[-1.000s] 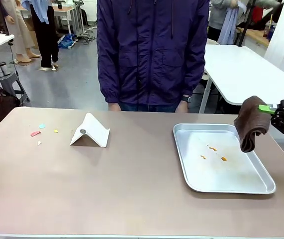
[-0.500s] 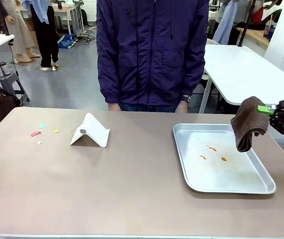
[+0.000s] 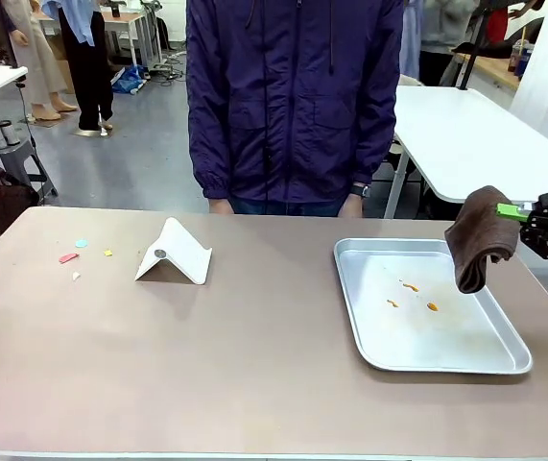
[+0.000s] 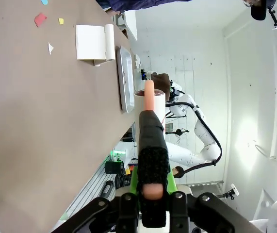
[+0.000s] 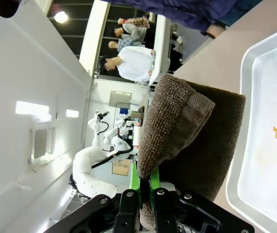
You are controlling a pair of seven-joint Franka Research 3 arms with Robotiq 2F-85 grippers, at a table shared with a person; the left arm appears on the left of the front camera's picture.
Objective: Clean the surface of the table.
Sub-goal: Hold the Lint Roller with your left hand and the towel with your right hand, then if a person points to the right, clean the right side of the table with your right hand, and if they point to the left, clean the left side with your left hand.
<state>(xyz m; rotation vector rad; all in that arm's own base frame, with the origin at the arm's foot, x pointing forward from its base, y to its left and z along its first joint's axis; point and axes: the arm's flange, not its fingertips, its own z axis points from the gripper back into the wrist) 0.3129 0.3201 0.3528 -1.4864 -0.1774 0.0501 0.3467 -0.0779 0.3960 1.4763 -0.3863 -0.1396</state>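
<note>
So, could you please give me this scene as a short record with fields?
table: matte beige-brown table, large
debris: small coloured scraps, at left
stand: white folded tent-shaped stand, beside the scraps
tray: rectangular silver metal tray, orange specks inside
right gripper: shut on brown terry cloth by tray's far right corner
left gripper: shut on slim pink tool with black sleeve
person: purple jacket, standing at far side

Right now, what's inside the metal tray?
Three small orange smears on the floor of the metal tray, otherwise bare metal. A brown cloth, gripped by the right end effector, hangs in front of the tray's far right corner, so that patch is covered.
</note>
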